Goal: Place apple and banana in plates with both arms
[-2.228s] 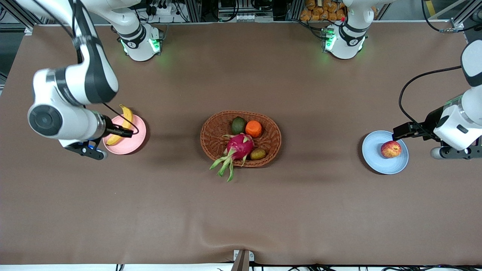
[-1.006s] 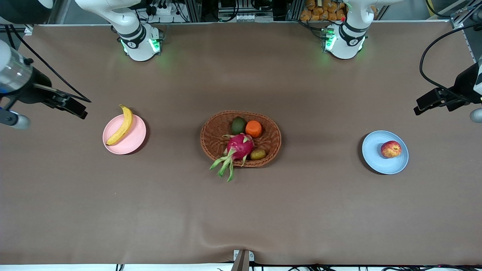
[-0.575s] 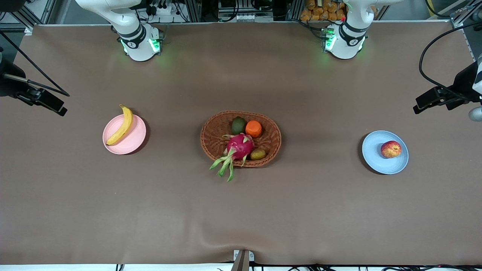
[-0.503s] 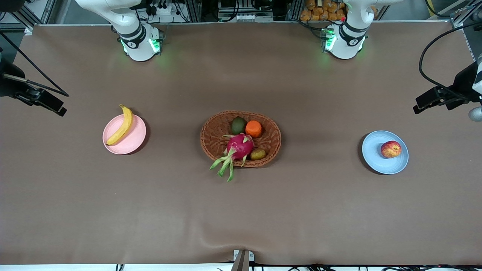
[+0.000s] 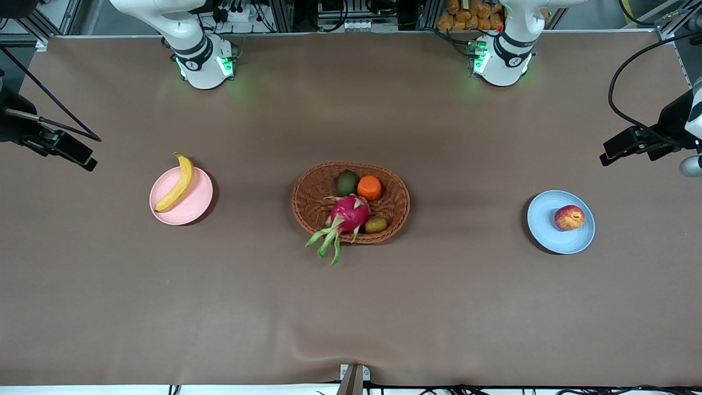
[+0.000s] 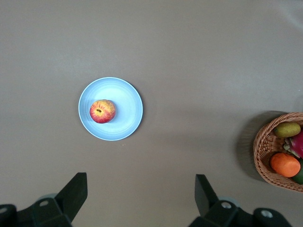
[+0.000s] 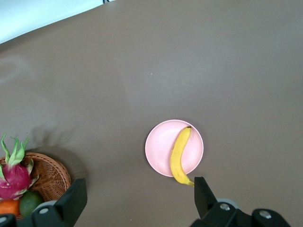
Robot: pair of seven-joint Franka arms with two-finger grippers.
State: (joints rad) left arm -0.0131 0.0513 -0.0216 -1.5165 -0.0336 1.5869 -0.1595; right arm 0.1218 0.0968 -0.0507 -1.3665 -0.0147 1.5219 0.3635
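The banana (image 5: pixel 176 184) lies on the pale pink plate (image 5: pixel 193 211) toward the right arm's end of the table, its stem tip over the rim. The apple (image 5: pixel 569 217) sits on the light blue plate (image 5: pixel 545 227) toward the left arm's end. My left gripper (image 6: pixel 140 187) is open and empty, high over bare table beside the blue plate (image 6: pixel 124 124) and apple (image 6: pixel 102 111). My right gripper (image 7: pixel 140 187) is open and empty, high over bare table beside the pink plate (image 7: pixel 158 146) and banana (image 7: pixel 179 156). In the front view both arms are largely cut off at the edges.
A brown woven basket (image 5: pixel 306 211) stands mid-table between the plates. It holds a magenta dragon fruit (image 5: pixel 348 213), an orange (image 5: pixel 369 187), a green fruit (image 5: pixel 346 182) and a small brown fruit (image 5: pixel 375 224). The brown cloth has a wrinkle at its near edge (image 5: pixel 307 351).
Both arms have lifted away from the plates and drawn back toward the table's ends, then come almost to rest. The banana and the apple stay where they lay on their plates.
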